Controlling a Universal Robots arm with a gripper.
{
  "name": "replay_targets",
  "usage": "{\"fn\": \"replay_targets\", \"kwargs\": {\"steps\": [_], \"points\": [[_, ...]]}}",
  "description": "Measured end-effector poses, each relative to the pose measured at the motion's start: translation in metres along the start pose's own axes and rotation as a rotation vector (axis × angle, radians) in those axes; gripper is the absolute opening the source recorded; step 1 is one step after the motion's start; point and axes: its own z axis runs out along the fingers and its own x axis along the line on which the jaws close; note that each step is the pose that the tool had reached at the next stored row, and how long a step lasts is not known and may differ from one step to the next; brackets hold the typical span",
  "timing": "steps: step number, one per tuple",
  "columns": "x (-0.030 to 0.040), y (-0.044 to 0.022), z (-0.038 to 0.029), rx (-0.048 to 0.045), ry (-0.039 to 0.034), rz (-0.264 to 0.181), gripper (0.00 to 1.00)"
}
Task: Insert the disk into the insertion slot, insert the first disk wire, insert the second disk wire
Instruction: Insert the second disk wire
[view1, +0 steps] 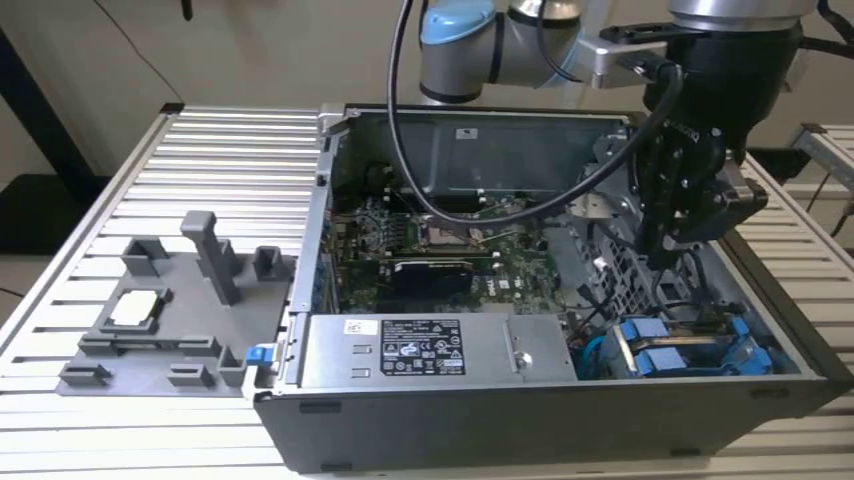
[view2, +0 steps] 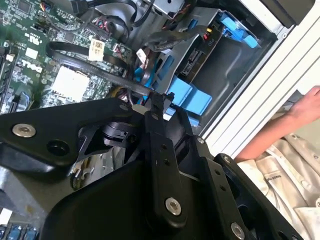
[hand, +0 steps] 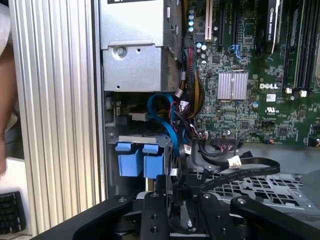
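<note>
Fingers (view2: 156, 120) of the black gripper (view1: 671, 235) look part open near a limp black disk wire (hand: 250, 172), we think. Beneath the gripper, the silver-grey disk in its bright blue plastic carrier (hand: 135, 161) sits in its slot. We judge it rigid and shock-sensitive, best held by the frame edges. Loose coloured cables (hand: 190, 102) crowd the bay, and a grey metal power-supply box (view1: 434, 350) flanks it.
</note>
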Motion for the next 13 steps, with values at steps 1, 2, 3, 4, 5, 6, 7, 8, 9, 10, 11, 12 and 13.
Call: {"fn": "replay_targets", "kwargs": {"steps": [1,2,3,4,5,6,7,8,9,10,11,12,13], "points": [[0.0001,0.0,0.0,0.0002,-0.0008,0.0,0.3],[0.0003,0.0001,0.0001,0.0005,-0.0032,0.0,0.28],[0.0006,0.0001,0.0002,0.0007,-0.0054,0.001,0.28],[0.0013,0.0001,0.0003,0.0014,-0.0106,0.001,0.21],[0.0021,0.0002,0.0006,0.0025,-0.019,0.002,0.21],[0.0031,0.0001,0.0008,0.0036,-0.029,0.003,0.21],[0.0044,0.0001,0.0011,0.0047,-0.0408,0.004,0.21],[0.0061,0.0002,0.0016,0.0056,-0.0545,0.006,0.21],[0.0078,0.0002,0.0019,0.0061,-0.0656,0.007,0.19],[0.0101,0.0003,0.0025,0.0063,-0.0776,0.008,0.13],[0.0125,0.0003,0.003,0.0063,-0.087,0.009,0.13],[0.0152,0.0004,0.0035,0.0063,-0.0913,0.009,0.13],[0.0178,0.0005,0.0042,0.0063,-0.0933,0.009,0.11]]}}
